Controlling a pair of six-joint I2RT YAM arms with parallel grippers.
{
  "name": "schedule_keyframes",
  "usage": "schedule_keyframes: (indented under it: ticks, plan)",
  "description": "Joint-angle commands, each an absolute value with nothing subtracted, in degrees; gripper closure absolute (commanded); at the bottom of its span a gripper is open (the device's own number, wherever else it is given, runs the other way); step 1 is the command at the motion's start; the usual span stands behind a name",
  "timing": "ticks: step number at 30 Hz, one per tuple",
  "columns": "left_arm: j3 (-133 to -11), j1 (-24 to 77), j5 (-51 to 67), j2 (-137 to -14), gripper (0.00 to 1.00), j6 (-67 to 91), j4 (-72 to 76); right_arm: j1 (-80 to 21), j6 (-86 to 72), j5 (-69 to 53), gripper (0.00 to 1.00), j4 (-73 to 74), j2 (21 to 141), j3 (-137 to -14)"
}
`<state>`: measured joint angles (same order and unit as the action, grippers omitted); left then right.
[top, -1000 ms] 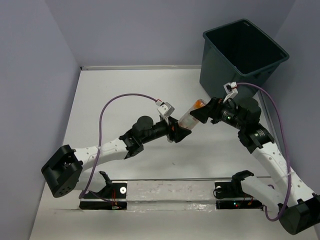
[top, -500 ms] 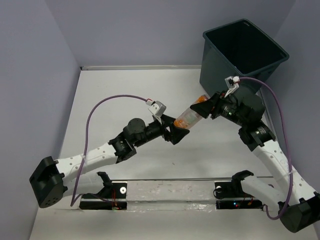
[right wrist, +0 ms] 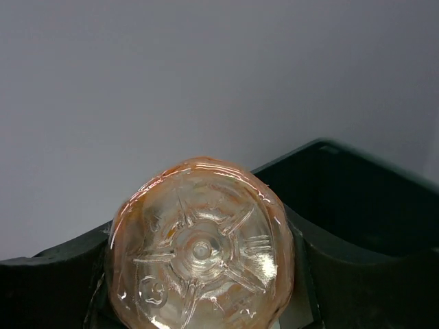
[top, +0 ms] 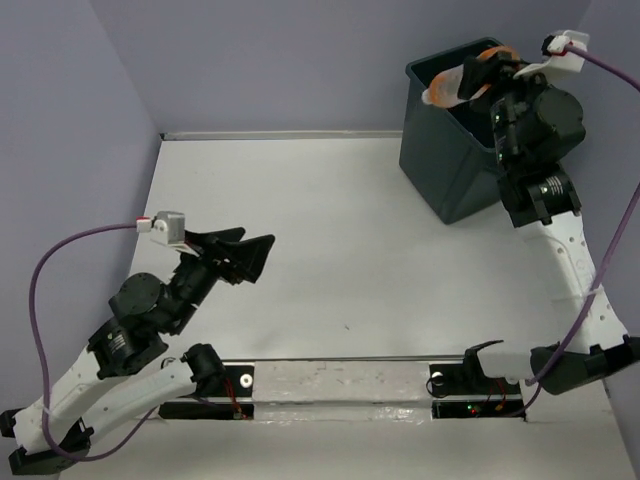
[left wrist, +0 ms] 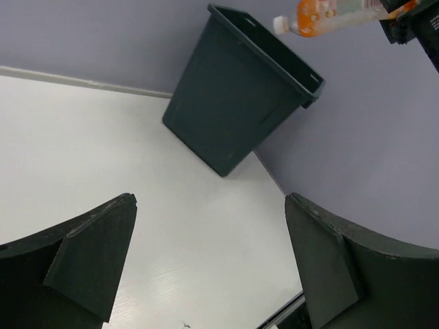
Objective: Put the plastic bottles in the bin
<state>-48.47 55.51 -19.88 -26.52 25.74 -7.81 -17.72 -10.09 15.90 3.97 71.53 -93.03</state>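
A plastic bottle (top: 458, 84) with orange markings and a white cap hangs roughly level above the dark teal-grey bin (top: 440, 175) at the back right. My right gripper (top: 492, 72) is shut on its base end, with the cap pointing left over the bin's opening. The right wrist view is filled by the bottle's base (right wrist: 199, 253) between the dark fingers (right wrist: 350, 274), with the bin rim (right wrist: 363, 164) behind. My left gripper (top: 243, 256) stands open and empty over the table's near left. Its wrist view, past the gripper (left wrist: 210, 205), shows the bin (left wrist: 230, 113) and the bottle (left wrist: 322, 9).
Lilac walls close in the white table on the left, back and right. A metal rail (top: 340, 385) with the arm bases runs along the near edge. Purple cables (top: 70, 245) loop from both wrists.
The left gripper opened, let go of the bottle and drew back to the near left. The right gripper closed on the bottle and carried it up and back over the bin.
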Motion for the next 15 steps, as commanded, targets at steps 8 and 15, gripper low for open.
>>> schedule_keyframes:
  ticks: [8, 15]
  plan:
    - [-45.26, 55.63, -31.29, -17.75, 0.01, 28.04, -22.06, -2.99, -0.62, 28.38, 0.05, 2.01, 88.93, -105.72]
    - [-46.14, 55.63, -29.8, -21.71, 0.01, 26.55, -21.54, -2.99, -10.97, 14.9, 0.0, 9.84, 83.86, -110.66]
